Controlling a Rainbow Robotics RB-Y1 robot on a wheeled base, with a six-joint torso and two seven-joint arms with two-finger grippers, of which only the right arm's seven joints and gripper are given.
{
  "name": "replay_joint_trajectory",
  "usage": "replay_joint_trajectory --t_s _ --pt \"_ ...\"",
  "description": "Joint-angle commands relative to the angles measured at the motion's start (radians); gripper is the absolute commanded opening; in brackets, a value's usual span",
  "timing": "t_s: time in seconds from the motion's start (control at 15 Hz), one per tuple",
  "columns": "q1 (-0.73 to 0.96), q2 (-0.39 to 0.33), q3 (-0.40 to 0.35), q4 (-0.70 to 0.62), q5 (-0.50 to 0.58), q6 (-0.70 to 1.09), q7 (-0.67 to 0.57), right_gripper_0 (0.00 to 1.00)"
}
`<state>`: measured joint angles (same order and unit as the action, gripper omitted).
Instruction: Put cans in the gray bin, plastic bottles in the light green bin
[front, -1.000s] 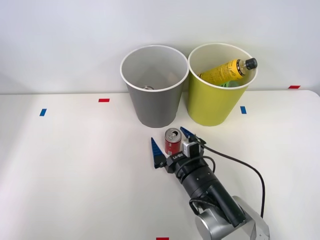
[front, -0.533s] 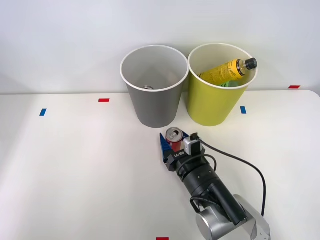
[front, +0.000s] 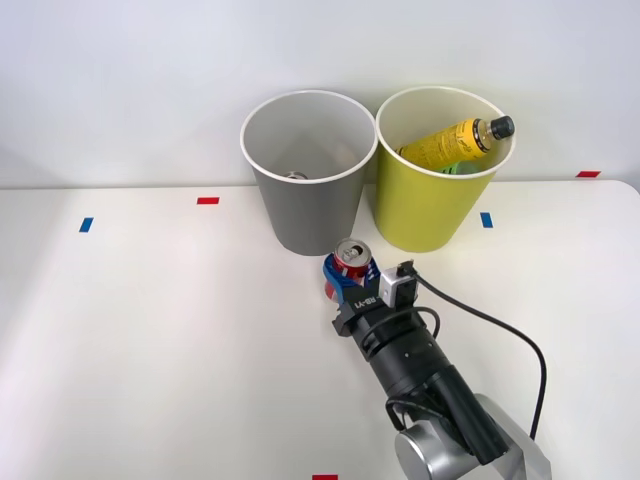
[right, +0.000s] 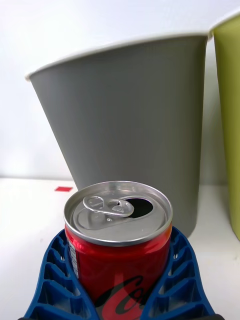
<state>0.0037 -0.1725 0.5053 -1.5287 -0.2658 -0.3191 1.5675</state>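
Fingers of the right gripper (front: 349, 281) clamp the red can (front: 350, 262) upright; gray bin (front: 307, 180) just beyond.

White table (front: 150, 330) with red and blue tape marks (front: 208, 200), plain pale wall (front: 120, 80)

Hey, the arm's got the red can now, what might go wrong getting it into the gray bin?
The red can is already opened, so tilting it might spill any leftover liquid. It sits close in front of the gray bin and below its white rim, so the right gripper needs a clear lift before moving forward, or the can may knock the bin's wall.
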Motion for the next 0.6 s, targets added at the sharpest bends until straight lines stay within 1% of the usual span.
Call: replay_joint_trajectory --t_s 0.07,0.27,0.4,0.6 --pt "0.027 -0.048 0.001 -0.143 -0.01 0.12 -0.012 0.06" --pt "0.091 -0.113 -0.028 -0.406 -0.018 0.38 -0.02 0.06" --pt "0.102 -0.136 -0.045 -0.512 -0.033 0.469 -0.035 0.06" --pt "0.079 -0.136 -0.057 -0.585 -0.061 0.497 -0.063 0.05"
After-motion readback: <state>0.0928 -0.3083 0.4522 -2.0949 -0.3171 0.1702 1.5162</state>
